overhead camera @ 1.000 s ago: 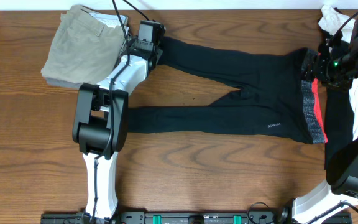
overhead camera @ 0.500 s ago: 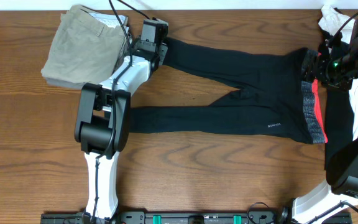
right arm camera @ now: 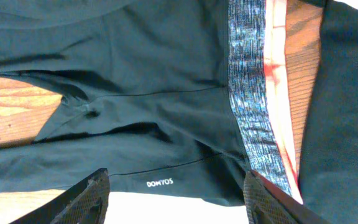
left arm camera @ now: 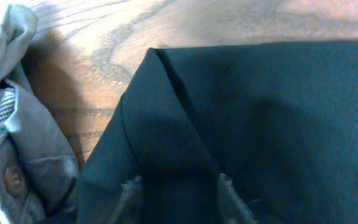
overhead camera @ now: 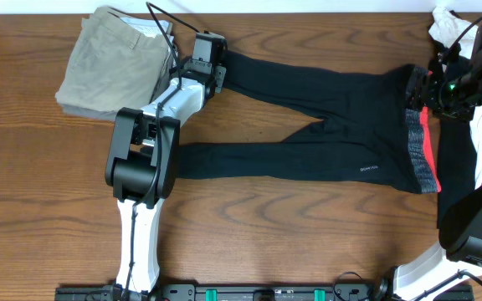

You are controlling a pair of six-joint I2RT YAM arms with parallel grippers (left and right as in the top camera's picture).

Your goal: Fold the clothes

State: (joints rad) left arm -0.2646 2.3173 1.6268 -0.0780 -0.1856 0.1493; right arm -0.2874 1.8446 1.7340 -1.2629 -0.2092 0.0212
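The black leggings (overhead camera: pixel 325 92) lie spread flat across the table, legs pointing left. The red-and-grey waistband (overhead camera: pixel 423 150) is at the right. My left gripper (overhead camera: pixel 216 58) is down at the cuff of the far leg. In the left wrist view its fingers (left arm camera: pixel 179 190) stand apart with black fabric (left arm camera: pixel 260 112) between and under them. My right gripper (overhead camera: pixel 436 84) hovers open over the hip area by the waistband. The right wrist view shows its fingers (right arm camera: pixel 173 199) wide apart above the white logo (right arm camera: pixel 160 183) and waistband (right arm camera: pixel 247 93).
Folded khaki trousers (overhead camera: pixel 111 63) lie at the back left, close beside the left gripper; they also show in the left wrist view (left arm camera: pixel 11 143). A white cloth (overhead camera: pixel 446 25) sits at the back right corner. A dark cloth (right arm camera: pixel 347 112) lies just right of the waistband.
My left gripper has shifted slightly right and toward the far leg's cuff. The right gripper and the leggings have not visibly moved.
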